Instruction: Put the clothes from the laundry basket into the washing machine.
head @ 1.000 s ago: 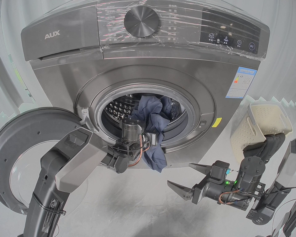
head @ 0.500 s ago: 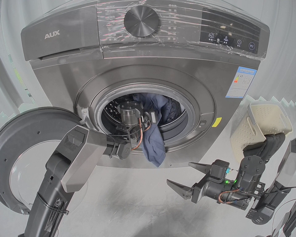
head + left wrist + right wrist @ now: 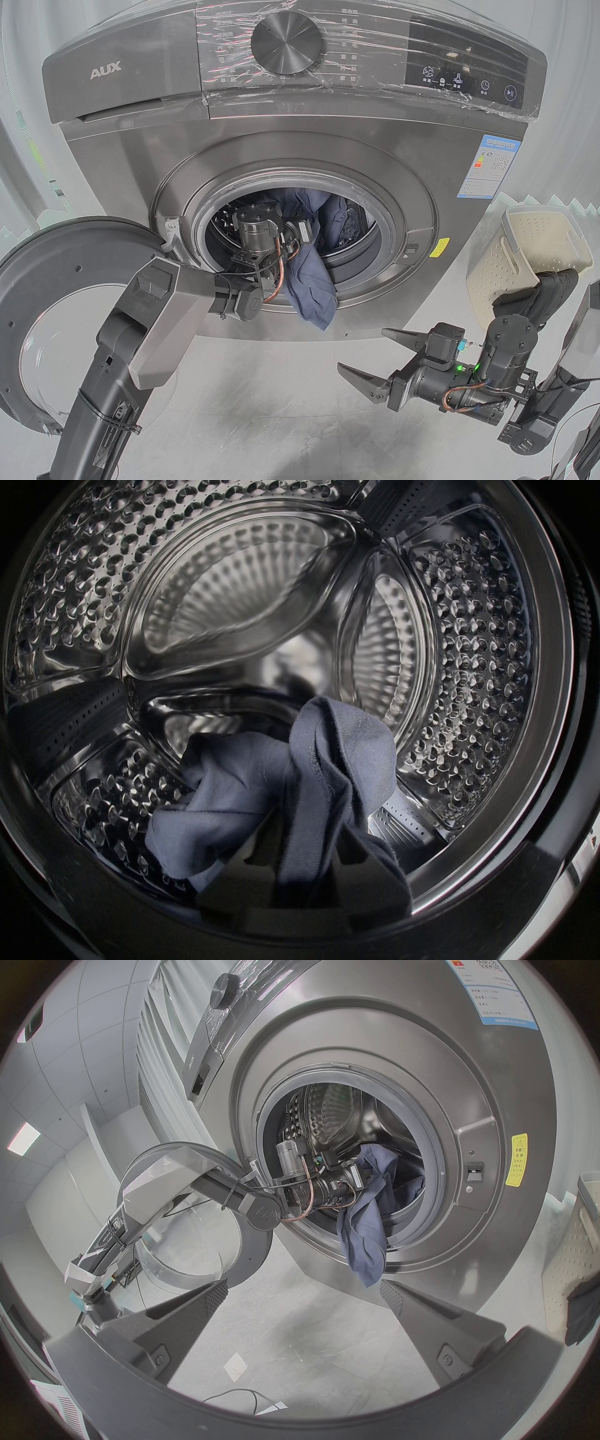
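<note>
A blue garment (image 3: 309, 287) lies across the lower rim of the washing machine (image 3: 375, 150) opening, part in the drum and a tail hanging down the front. My left gripper (image 3: 310, 232) sits in the opening, shut on the blue garment (image 3: 325, 761), whose folds cover the fingers. The steel drum (image 3: 250, 605) lies behind it. My right gripper (image 3: 362, 353) hangs open and holds nothing, low in front of the machine and to the right. The cream laundry basket (image 3: 531, 244) stands at the right with a dark garment (image 3: 544, 294) draped over its rim.
The round machine door (image 3: 69, 294) stands swung open at the left, close beside my left arm. Bare grey floor (image 3: 269, 400) stretches in front of the machine. The right wrist view shows the basket (image 3: 578, 1254) at its edge.
My left arm has pushed up and deeper into the opening with the blue garment, so the hanging tail is shorter. The right arm has stayed in place.
</note>
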Available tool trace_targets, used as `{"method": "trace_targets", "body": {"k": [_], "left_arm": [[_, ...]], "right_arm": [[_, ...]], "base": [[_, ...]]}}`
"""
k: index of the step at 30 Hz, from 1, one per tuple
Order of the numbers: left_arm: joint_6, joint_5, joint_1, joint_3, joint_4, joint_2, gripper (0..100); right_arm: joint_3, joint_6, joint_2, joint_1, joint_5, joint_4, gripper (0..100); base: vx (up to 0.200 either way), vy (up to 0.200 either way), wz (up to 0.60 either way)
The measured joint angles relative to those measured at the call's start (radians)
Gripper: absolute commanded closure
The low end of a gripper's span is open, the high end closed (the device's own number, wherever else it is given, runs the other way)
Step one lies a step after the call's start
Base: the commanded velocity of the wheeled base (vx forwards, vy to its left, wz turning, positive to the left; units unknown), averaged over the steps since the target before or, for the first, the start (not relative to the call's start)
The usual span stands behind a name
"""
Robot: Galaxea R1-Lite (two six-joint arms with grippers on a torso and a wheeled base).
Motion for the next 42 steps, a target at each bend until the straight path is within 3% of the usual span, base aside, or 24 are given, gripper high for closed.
{"method": "trace_targets", "body": {"k": [14,15,26,37,42], "left_arm": [[-0.011,-0.023,-0.057,0.200,-0.024,-0.060,100],[-0.012,-0.027,-0.058,0.206,-0.022,-0.065,0],[-0.015,-0.013,-0.050,0.206,-0.047,-0.086,0],[-0.007,-0.025,-0.078,0.447,-0.131,-0.149,0],[-0.005,-0.091,-0.101,0.561,-0.233,-0.187,0]], "right_arm": [[0.001,0.000,0.000,0.000,0.000,0.001,0],[0.001,0.000,0.000,0.000,0.000,0.001,0],[0.001,0.000,0.006,0.000,0.000,0.000,0],[0.000,0.000,0.009,0.000,0.000,0.000,0],[-0.001,0.000,0.009,0.000,0.000,0.000,0]], "base": [[0.000,0.000,0.00],[0.000,0.000,0.00],[0.000,0.000,0.00],[0.000,0.000,0.00],[0.040,0.000,0.00]]}}
